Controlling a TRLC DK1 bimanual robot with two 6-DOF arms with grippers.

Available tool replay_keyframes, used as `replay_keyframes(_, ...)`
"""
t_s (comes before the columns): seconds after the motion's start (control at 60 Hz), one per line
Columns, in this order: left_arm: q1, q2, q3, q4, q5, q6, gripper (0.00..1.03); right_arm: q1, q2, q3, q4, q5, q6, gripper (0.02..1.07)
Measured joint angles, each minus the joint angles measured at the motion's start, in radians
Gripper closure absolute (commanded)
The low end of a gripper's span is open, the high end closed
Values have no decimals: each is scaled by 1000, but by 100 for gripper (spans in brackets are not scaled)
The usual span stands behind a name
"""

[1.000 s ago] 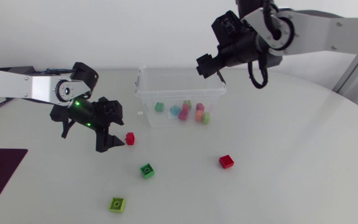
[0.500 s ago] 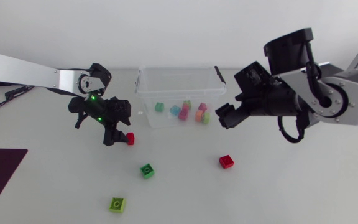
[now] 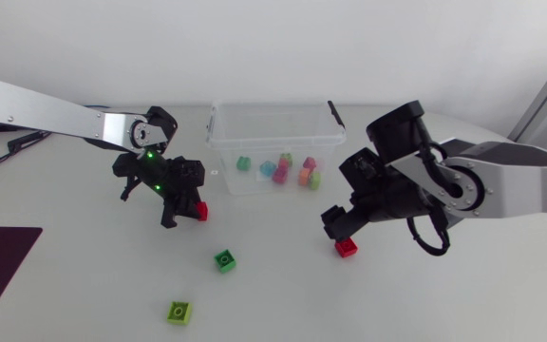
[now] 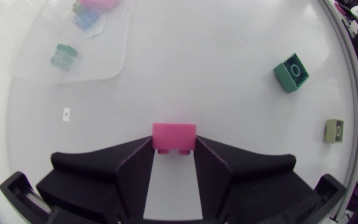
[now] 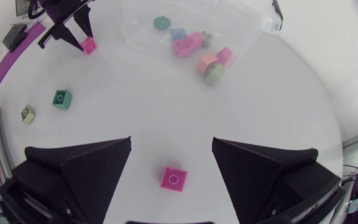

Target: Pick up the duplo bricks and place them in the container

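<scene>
Left arm (image 3: 65, 119) low, jaws clamping brick (image 4: 174, 134); right arm (image 3: 511, 185) low, jaws wide.

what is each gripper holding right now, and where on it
Left gripper pinches a red brick by two opposite sides, at its fingertips. Right gripper is open, holding nothing.

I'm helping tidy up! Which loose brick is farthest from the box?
The lime-green plastic brick; the dark green brick and both red bricks lie nearer the clear plastic container.
</scene>
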Motion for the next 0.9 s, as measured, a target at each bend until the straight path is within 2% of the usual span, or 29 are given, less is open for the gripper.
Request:
replay_keyframes(0.217,1,-37,-11,-64,24,-27,93,-1,70,0,-85,-1,53,16)
replay_keyframes(0.4,26,-253,-69,-71,87,-56,93,-8,119,3,-102,1,76,17)
replay_keyframes(0.567,56,-477,-72,-57,171,-162,93,-28,183,12,-112,4,101,21)
replay_keyframes(0.65,48,-532,-73,-6,181,-244,93,-38,207,14,-114,8,101,21)
replay_keyframes(0.683,43,-543,-73,14,181,-270,93,-40,214,14,-114,9,102,26)
replay_keyframes(0.733,26,-555,-76,82,180,-350,93,-43,225,15,-114,12,102,31)
replay_keyframes(0.8,6,-557,-79,166,180,-432,93,-47,233,19,-114,12,102,32)
replay_keyframes(0.85,-14,-555,-81,230,172,-502,93,-47,243,26,-114,12,102,40)
replay_keyframes(0.9,-50,-550,-81,297,122,-581,93,-47,257,36,-110,12,103,54)
